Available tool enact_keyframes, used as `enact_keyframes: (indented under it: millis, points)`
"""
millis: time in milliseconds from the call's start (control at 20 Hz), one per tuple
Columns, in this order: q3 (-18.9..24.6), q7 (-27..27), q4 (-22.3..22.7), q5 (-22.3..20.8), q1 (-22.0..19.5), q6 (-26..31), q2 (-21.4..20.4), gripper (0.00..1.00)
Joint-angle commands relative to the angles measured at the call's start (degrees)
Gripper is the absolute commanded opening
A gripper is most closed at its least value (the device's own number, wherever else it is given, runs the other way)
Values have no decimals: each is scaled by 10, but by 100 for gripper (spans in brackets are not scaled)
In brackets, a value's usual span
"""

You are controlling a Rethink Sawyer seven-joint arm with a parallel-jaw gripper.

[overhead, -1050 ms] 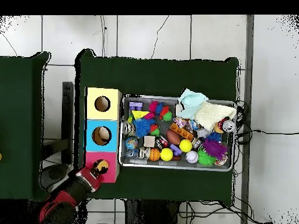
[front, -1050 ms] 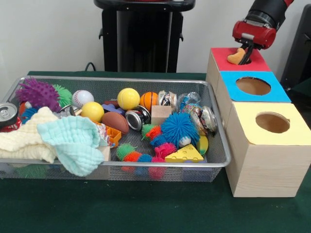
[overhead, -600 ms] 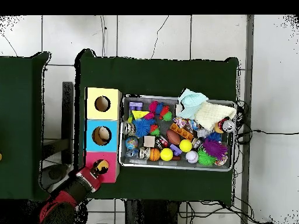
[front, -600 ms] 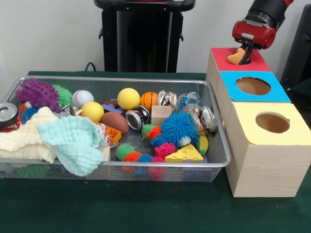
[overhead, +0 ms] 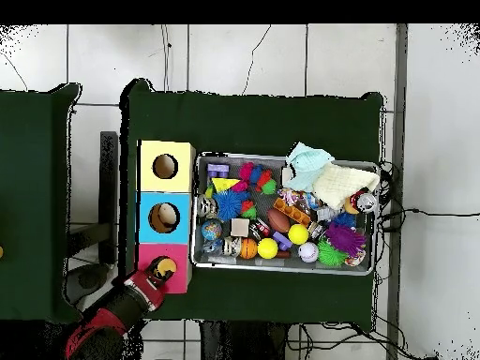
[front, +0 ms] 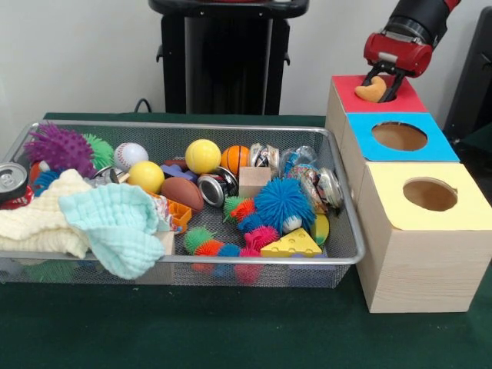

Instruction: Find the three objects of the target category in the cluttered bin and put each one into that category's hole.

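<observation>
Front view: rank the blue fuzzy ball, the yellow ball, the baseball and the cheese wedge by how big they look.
1. Blue fuzzy ball, clearly largest.
2. Cheese wedge, though it sits nearest the camera.
3. Yellow ball.
4. Baseball, close to the yellow ball and partly hidden, so those two are uncertain.

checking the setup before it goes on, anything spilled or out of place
Nothing spilled: the toys all sit inside the bin. The one odd item is a crushed can perched on the bin's left rim. The gripper is releasing an orange piece at the red box's hole.
</observation>
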Motion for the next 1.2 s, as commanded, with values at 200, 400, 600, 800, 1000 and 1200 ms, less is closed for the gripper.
enact_keyframes:
  millis: [200, 400, 600, 800, 1000, 1200]
  points:
    - [26, 61, -6, 22, -29, -69, 4, 100]
    - [27, 54, 0, 15, -29, -62, -17, 100]
    - [16, 12, 8, -15, -32, -9, -89, 100]
    - [11, -23, 14, -43, -42, 17, -137, 100]
    - [16, -34, 19, -68, -56, 15, -162, 100]
    - [14, -25, 15, -76, -54, 24, -164, 100]
